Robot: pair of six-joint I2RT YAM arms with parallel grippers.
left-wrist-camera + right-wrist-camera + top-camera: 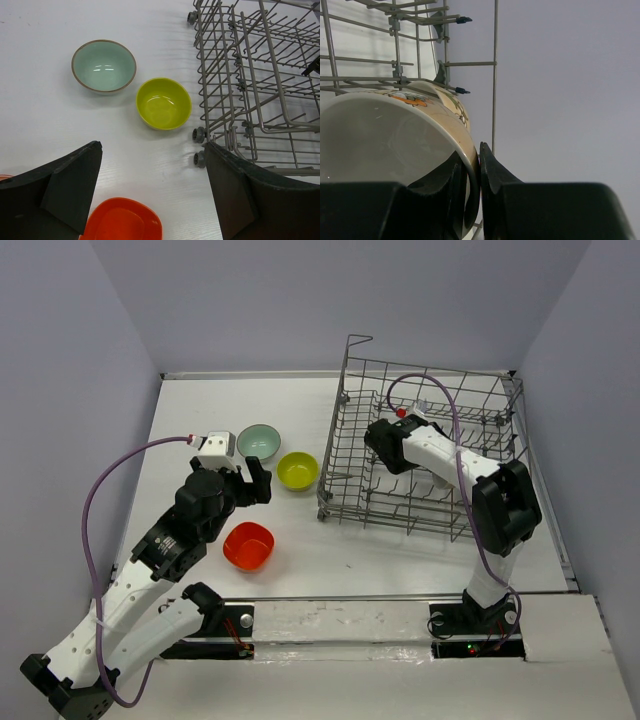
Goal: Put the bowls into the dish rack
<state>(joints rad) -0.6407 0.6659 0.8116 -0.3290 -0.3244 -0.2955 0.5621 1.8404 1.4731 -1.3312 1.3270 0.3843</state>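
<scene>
The pale teal bowl (259, 442) (104, 65), the lime-yellow bowl (297, 471) (164, 103) and the rounded-square orange-red bowl (249, 545) (122, 221) sit on the white table, left of the grey wire dish rack (430, 445) (260, 75). My left gripper (256, 480) (152, 146) is open and empty, hovering between the orange-red and lime bowls. My right gripper (380, 442) (479, 170) is over the rack's right half, shut on the rim of a white bowl with a cream, orange-patterned outside (385, 135). That bowl rests against the rack wires (495, 75).
The rack's small grey wheels (199, 134) stand close to the lime bowl. Grey walls enclose the table on three sides. A purple cable (95, 500) loops off the left arm, and another arcs above the rack from the right arm.
</scene>
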